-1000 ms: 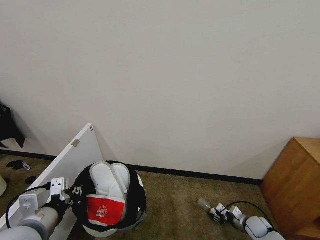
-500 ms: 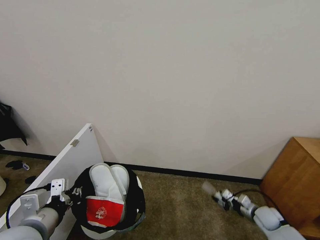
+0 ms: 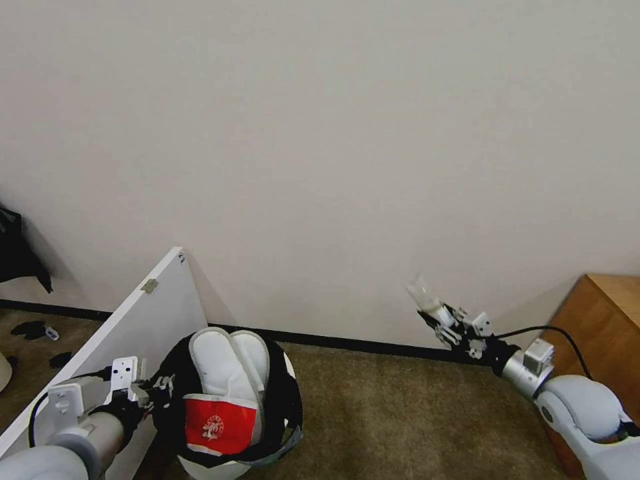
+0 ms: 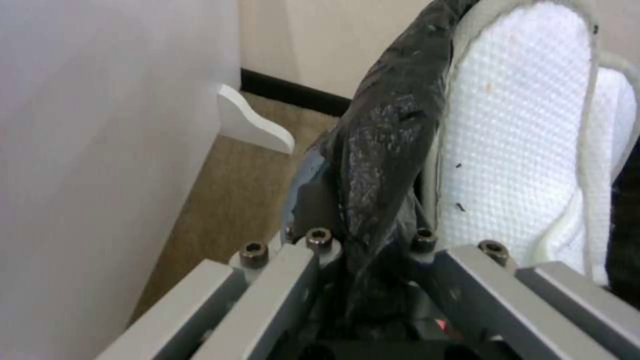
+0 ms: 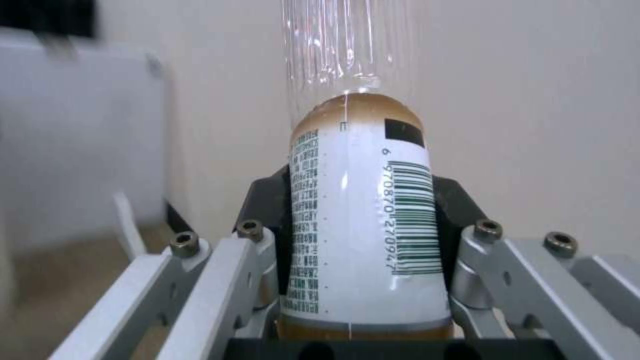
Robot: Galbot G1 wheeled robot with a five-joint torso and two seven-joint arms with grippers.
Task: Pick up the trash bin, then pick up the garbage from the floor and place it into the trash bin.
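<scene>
Step in hand: our right claw grips a small clear labelled plastic bottle, raised above the beige carpet floor. Our left claw clamps the round white black-bagged trash bin rim. Next, we judge: carry bottle over bin, release.

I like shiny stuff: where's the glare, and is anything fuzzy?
Right wrist view: bright streaks gleam on the clear end of the bottle in the right claw, and the white board behind looks smeared. Head view: the board casts a soft shadow on the wall.
</scene>
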